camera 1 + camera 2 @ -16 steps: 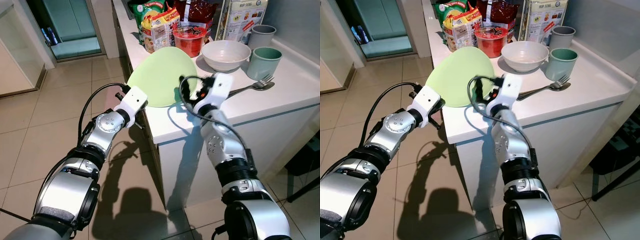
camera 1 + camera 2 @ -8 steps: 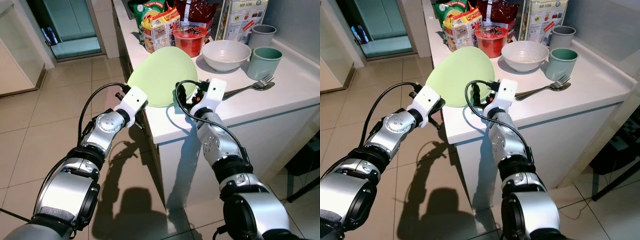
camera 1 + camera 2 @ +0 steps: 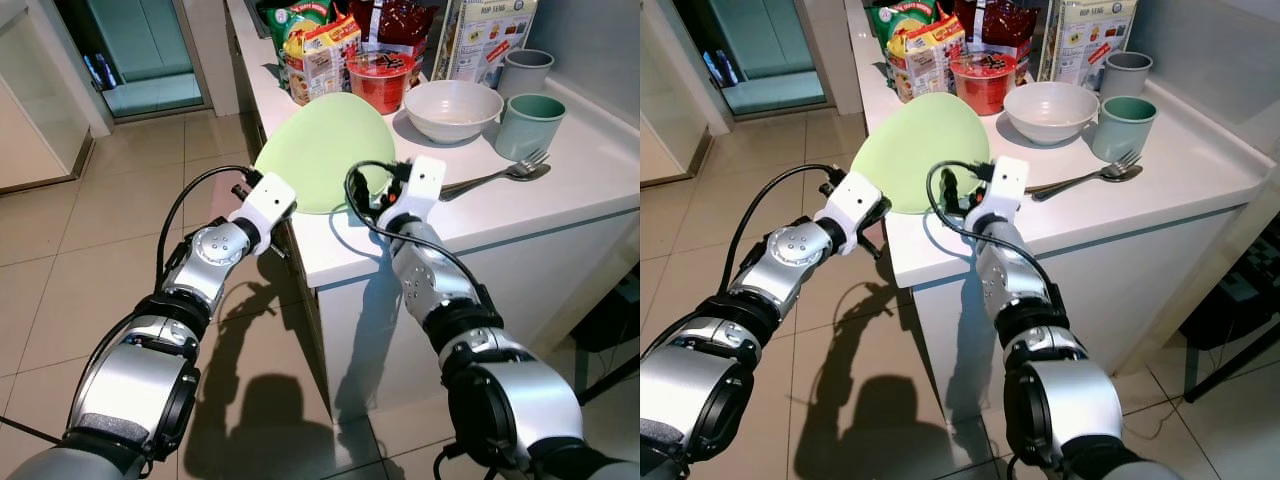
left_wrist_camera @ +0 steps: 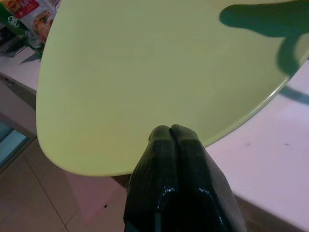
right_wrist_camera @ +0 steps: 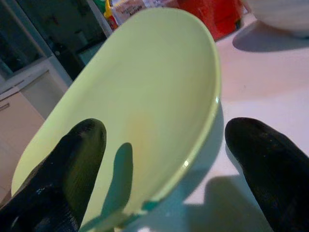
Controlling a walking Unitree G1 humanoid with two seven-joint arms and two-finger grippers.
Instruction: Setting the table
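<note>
White counter point(image 3: 560, 190), green plate point(image 3: 325, 150) tilted, left end effector point(image 4: 171, 133) closed at rim, right end effector point(image 5: 164, 159) straddling edge

Count on the tabletop point(image 3: 560, 195):
- Plate point(image 3: 325, 150), pale green: 1, tilted, its near rim at the closed left pincer point(image 4: 171, 133); its other near edge sits between the spread fingers of the right pincer point(image 5: 164, 159).
- Bowl point(image 3: 452, 108), white: 1, beyond the right pincer.
- Cups: 2, one green point(image 3: 528, 124) and one grey point(image 3: 523, 70), well beyond the right pincer.
- Fork point(image 3: 505, 170): 1; a spoon lies beside it.
- Red tub point(image 3: 379, 76): 1.
- Snack packets point(image 3: 318, 55): at least 3; exact number unclear.
- Printed box point(image 3: 488, 35): 1.
</note>
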